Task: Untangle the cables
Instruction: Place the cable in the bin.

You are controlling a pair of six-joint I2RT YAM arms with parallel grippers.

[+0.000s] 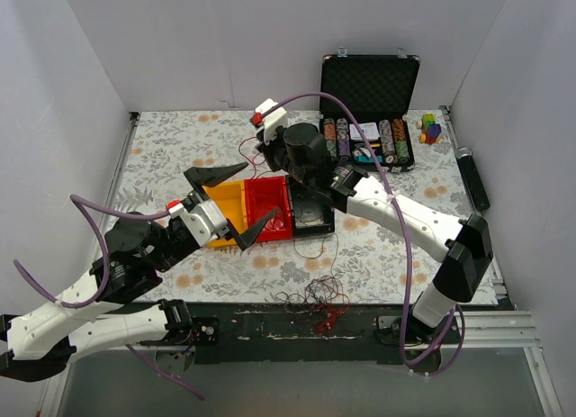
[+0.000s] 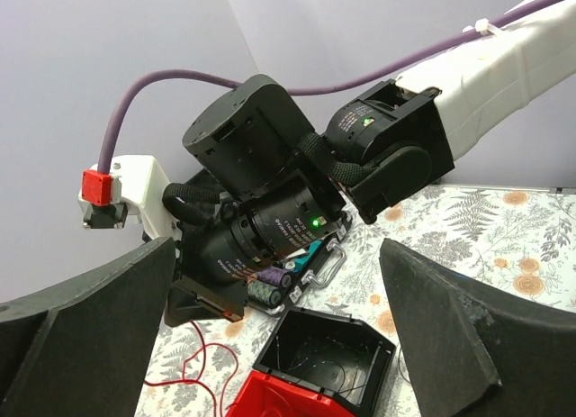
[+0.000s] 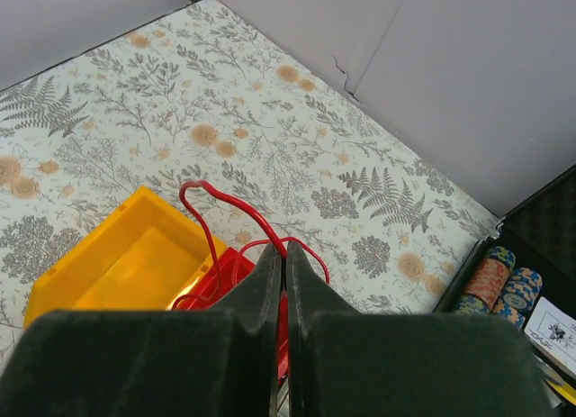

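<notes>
The cables (image 1: pixel 313 297) lie in a loose tangle of dark red and black strands at the table's front edge. One black strand runs up toward the black bin (image 1: pixel 312 221), which has thin wires (image 2: pixel 346 358) inside. My right gripper (image 3: pixel 284 255) is shut on a red cable (image 3: pixel 225 205), which loops up above the red bin (image 3: pixel 229 271). From above, that gripper (image 1: pixel 265 160) hangs over the bins' far side. My left gripper (image 1: pixel 236 199) is open wide above the yellow bin (image 1: pixel 225 203) and the red bin (image 1: pixel 270 203), holding nothing. Its fingers (image 2: pixel 85 331) frame the right arm's wrist.
An open black case of poker chips (image 1: pixel 369 120) stands at the back right, with coloured toy blocks (image 1: pixel 431 127) beside it. A black stick-like object (image 1: pixel 472 178) lies along the right wall. White walls close in three sides.
</notes>
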